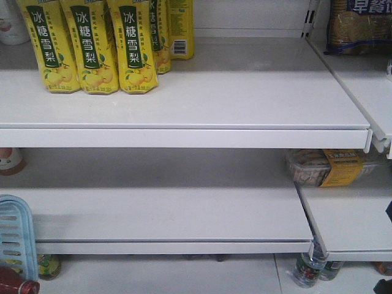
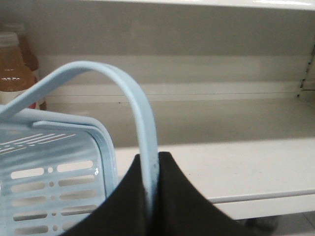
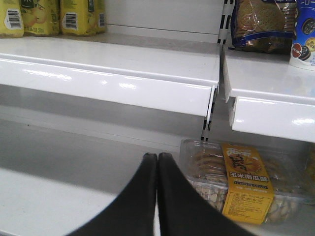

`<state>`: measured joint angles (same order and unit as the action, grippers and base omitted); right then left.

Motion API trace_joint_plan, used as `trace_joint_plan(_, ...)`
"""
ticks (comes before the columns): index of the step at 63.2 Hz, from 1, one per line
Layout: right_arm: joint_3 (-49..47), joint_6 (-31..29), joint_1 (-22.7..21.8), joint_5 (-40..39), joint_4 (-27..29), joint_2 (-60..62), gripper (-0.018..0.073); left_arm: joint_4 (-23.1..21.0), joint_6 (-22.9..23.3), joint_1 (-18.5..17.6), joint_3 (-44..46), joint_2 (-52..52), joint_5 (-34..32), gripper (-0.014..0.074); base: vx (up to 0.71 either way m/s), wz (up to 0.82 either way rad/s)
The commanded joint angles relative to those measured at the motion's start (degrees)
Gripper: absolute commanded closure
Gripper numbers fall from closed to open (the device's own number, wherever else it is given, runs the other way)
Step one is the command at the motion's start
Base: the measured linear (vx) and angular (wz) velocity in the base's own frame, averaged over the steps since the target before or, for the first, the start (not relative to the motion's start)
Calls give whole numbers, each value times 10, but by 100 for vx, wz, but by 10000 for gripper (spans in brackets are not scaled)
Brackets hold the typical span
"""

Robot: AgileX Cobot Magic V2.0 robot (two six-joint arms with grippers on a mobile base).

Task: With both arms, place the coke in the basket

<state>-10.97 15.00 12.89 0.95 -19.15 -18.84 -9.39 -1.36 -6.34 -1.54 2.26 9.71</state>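
The left end effector (image 2: pixel 150 196) pinches the basket's handle (image 2: pixel 142 123); the basket (image 1: pixel 15 236) sits at the lower shelf's (image 1: pixel 184 214) left edge. The right end effector (image 3: pixel 157 196) is pressed together, empty. A coke bottle shows by the basket's bottom.

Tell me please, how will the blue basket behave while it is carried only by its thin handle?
The basket looks like light slotted plastic, so probably easy to lift. Its handle is clamped between the left gripper's fingers at one narrow spot, and the basket hangs tilted, so it may swing.
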Motion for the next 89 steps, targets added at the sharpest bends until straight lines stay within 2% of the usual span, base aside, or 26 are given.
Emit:
trace_joint_plan(1,-15,-4,-3,-41,-6,-3,569,38,-17,11,13,-17,-90,603,0,0)
trace_joint_plan(18,-15,-4,-3,-42,-6,-3,569,55,-18,36,12,-39,-87,603,0,0)
trace_joint_plan(32,-15,-4,-3,-42,-6,-3,569,66,-18,43,10,-39,-87,603,0,0)
trace_joint_plan(89,-15,-4,-3,-41,-6,-3,569,66,-20,42,13,-38,-87,603,0,0)
